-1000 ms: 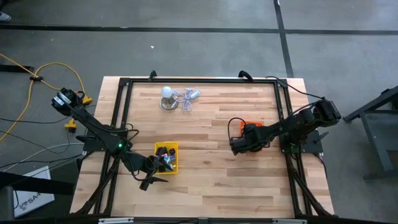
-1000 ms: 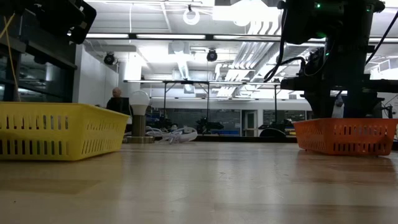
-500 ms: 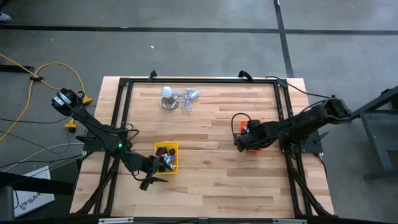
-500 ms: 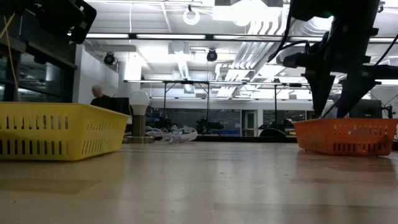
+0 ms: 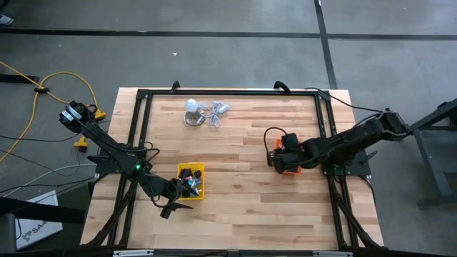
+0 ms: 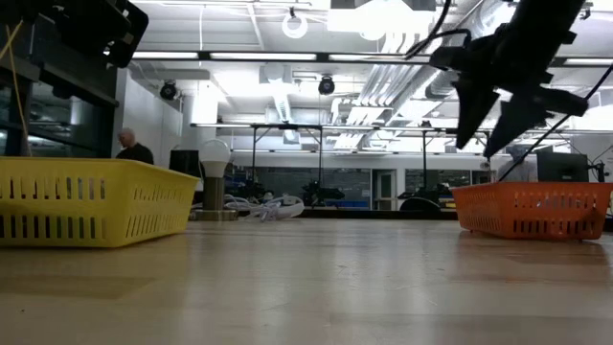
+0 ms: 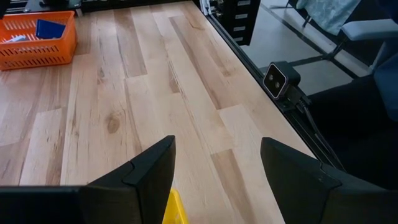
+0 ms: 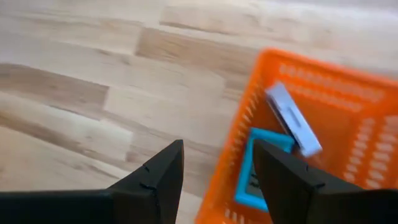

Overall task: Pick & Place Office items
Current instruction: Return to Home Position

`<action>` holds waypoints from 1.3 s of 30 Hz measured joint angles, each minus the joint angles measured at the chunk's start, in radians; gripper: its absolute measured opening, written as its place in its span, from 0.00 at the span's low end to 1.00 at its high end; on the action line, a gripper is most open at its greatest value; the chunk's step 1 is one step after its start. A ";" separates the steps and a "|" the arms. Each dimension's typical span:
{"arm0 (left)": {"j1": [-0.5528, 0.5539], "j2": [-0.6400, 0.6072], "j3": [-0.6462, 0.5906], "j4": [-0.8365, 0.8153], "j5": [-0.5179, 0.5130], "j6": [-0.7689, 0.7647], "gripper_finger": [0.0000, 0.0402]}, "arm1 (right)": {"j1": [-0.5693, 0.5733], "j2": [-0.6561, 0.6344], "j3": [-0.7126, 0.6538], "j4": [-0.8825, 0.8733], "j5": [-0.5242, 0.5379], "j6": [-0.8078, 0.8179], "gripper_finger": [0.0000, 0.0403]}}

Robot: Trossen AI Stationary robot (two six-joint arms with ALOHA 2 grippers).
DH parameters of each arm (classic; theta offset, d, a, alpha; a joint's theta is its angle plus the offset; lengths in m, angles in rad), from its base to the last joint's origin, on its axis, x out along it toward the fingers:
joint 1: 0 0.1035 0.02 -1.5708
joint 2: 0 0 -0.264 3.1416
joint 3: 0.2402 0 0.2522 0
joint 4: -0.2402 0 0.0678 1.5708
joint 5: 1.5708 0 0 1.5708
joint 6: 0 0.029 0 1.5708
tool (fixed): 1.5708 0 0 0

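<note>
Wood table (image 5: pixel 235 185). Orange tray (image 8: pixel 348 112) is under the right gripper (image 8: pixel 217 144), its rim just below the fingertips. Yellow tray (image 5: pixel 202 178) is under the left gripper (image 7: pixel 217 140). Both grippers are partly open, holding nothing. The right one hangs clear above its tray. Just ahead of it in the tray: light blue clock (image 8: pixel 255 168), white-grey flat piece (image 8: pixel 292 119). Small office items (image 5: pixel 189 177) lie beneath the left gripper in the yellow tray.
</note>
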 joint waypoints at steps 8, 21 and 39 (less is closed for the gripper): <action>0.000 0.000 0.000 0.000 0.000 0.000 0.57 | -0.042 -0.009 0.000 0.172 0.113 -0.273 0.44; 0.000 0.000 0.000 0.000 0.000 0.000 0.57 | -0.107 -0.011 0.000 0.558 0.082 -0.695 0.44; 0.000 0.000 0.000 0.000 0.000 0.000 0.57 | -0.130 -0.050 -0.008 0.712 0.141 -0.959 0.44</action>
